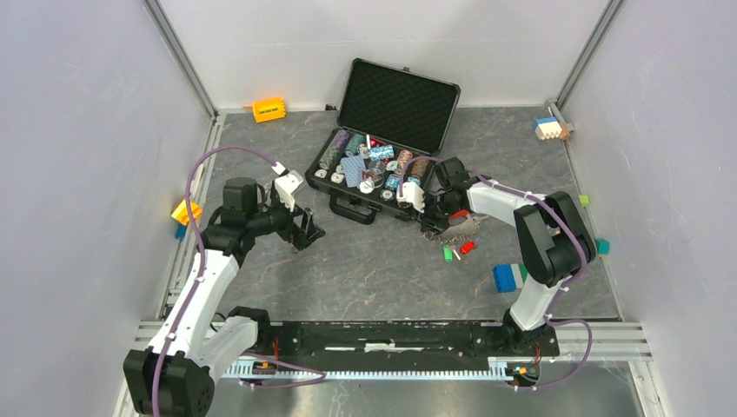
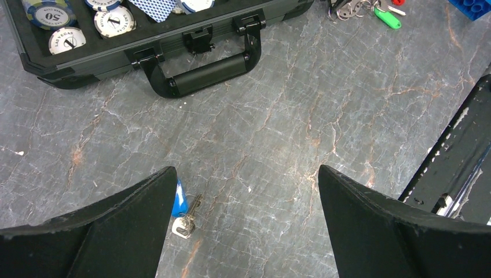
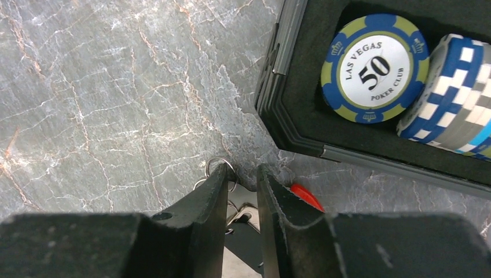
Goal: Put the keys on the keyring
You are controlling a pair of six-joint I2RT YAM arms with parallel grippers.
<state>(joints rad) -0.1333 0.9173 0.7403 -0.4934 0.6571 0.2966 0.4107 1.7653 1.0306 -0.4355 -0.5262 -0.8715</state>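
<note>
Tabletop (image 1: 374,278), grey marbled surface, carrying two arms and a scattered lot of keys.

Left gripper (image 2: 246,174): hovering over bare table in its own wrist view. Its fingers (image 2: 127,231) are standing wide apart and gripping nothing.

Keys, three showing:
- Blue-capped key (image 2: 180,204) is lying flat at the lower left of the left wrist view. Its cap is partly hidden by the edge of the finger on that side, and its metal blade is pointing up and to the right.
- Green-capped key (image 1: 448,254) and red-capped key (image 1: 467,248) are lying close together right of centre in the top view, just below the keyring.

Keyring (image 1: 452,228): lying on the table just off the lower right corner of the poker case. In the right wrist view its thin ring (image 3: 220,165) is peeping out above the finger on the left, and its red fob (image 3: 306,196) is showing beside the finger on the right.

Right gripper (image 3: 242,171): pointing down onto the keyring, with its fingers standing nearly together and leaving a slim gap. Metal parts are showing in that gap, but I cannot tell whether they are being pinched.

Poker case (image 1: 395,100): lying open at upper centre of the top view with its lid raised. A blue "50" chip (image 3: 374,68) is sitting in its foam.

Blue block (image 1: 504,276): sitting right of the keys, apart from them.
</note>
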